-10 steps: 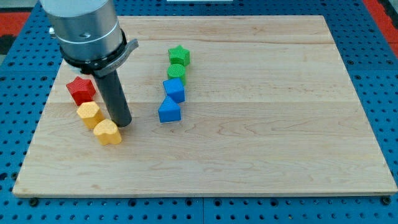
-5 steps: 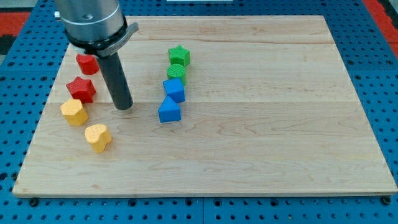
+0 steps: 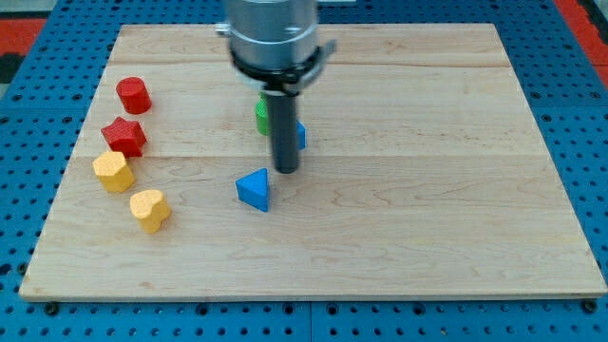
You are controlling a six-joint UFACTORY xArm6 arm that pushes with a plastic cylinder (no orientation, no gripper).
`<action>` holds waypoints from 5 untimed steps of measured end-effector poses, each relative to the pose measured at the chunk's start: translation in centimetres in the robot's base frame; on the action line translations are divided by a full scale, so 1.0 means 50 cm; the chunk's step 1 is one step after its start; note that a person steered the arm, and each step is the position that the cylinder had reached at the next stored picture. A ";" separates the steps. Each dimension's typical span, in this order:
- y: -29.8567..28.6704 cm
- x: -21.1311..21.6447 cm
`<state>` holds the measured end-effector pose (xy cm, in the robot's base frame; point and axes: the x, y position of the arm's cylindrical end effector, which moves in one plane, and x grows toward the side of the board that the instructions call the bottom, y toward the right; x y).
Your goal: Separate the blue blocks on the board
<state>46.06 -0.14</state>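
Observation:
My tip point(image 3: 286, 169) stands between the two blue blocks near the board's middle. A blue triangular block point(image 3: 255, 189) lies just below and left of the tip, apart from it. The other blue block point(image 3: 300, 135) is mostly hidden behind the rod; only its right edge shows. A green block point(image 3: 260, 116) peeks out at the rod's left; the green star is hidden by the arm.
A red cylinder point(image 3: 134, 96) and a red star point(image 3: 124, 137) sit at the view's left. A yellow hexagon block point(image 3: 113, 172) and a yellow heart block point(image 3: 150, 210) lie below them. The wooden board point(image 3: 437, 190) rests on a blue pegboard.
The rod swept from the left side to the blue pair. The blue triangular block slid down and rotated, away from the other blue block. The yellow blocks shifted earlier.

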 end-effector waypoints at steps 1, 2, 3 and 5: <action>0.071 -0.045; 0.052 -0.099; 0.014 -0.098; -0.011 -0.143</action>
<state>38.93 -0.69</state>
